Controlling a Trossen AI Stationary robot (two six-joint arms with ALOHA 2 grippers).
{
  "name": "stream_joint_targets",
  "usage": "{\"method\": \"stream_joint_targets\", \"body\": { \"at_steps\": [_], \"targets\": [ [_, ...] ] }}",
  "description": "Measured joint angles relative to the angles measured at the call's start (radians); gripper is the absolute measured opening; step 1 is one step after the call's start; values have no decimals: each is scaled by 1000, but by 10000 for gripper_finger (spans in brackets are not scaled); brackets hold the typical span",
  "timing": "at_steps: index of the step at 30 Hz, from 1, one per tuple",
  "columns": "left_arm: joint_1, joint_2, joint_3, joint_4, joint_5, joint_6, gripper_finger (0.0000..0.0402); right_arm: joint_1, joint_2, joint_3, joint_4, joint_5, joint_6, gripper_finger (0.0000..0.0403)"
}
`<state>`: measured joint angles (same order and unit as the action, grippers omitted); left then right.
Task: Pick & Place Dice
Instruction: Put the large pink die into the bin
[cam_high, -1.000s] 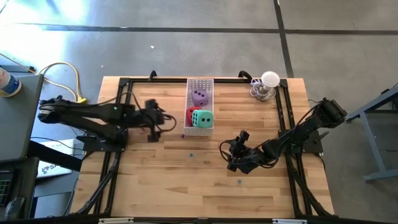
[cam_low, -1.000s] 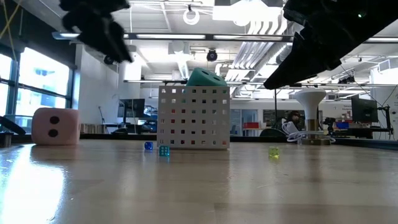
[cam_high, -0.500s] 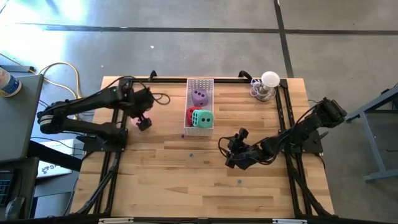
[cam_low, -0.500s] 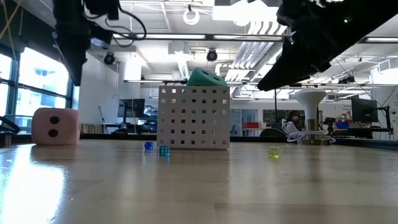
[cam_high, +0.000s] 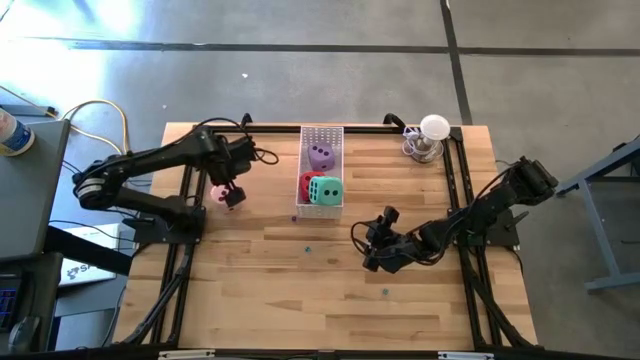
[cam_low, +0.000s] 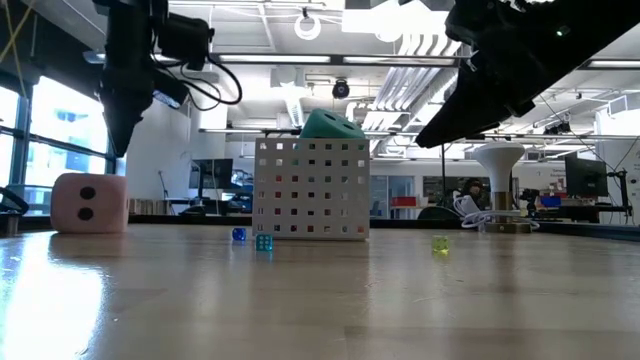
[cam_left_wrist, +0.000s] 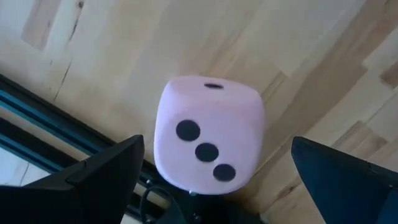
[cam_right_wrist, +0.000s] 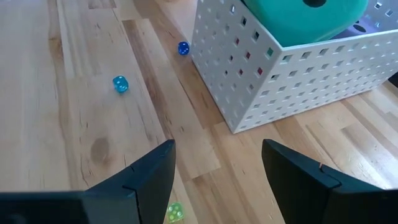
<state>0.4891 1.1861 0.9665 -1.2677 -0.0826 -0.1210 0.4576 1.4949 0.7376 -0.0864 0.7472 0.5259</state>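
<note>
The pink die (cam_left_wrist: 208, 135) sits on the pale plank surface (cam_high: 300, 290) near its left edge, a soft cube with rounded corners and three dark pips in a diagonal on the face the left wrist sees. The left gripper (cam_high: 228, 193) hangs right above it, its dark fingers (cam_left_wrist: 106, 171) spread wide to either side and not touching it.

The white tray (cam_high: 321, 207), a stiff box with walls punched in a regular grid of square holes, stands at the back middle of the surface. Inside it the purple die (cam_high: 321, 155) lies farthest back, and the red die (cam_high: 306, 186) and green die (cam_high: 324, 190) sit side by side, the green one bulging above the rim.

The right gripper (cam_high: 372, 247) hovers above the boards nearer the front right, jaws partly apart and empty. Three tiny translucent dice (cam_right_wrist: 120, 84) lie scattered near the tray.
</note>
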Motion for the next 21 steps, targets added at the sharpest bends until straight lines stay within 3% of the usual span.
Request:
{"method": "stream_joint_targets", "body": {
  "at_steps": [5, 12, 21],
  "targets": [
    [0, 1, -2, -76, 0, 107, 398, 0, 0, 0, 0, -19, -1, 231],
    [0, 1, -47, -19, 43, 160, 398, 0, 0, 0, 0, -20, -4, 231],
    [0, 1, -81, -5, 27, 151, 398, 0, 0, 0, 0, -21, -4, 231]
  ]
}}
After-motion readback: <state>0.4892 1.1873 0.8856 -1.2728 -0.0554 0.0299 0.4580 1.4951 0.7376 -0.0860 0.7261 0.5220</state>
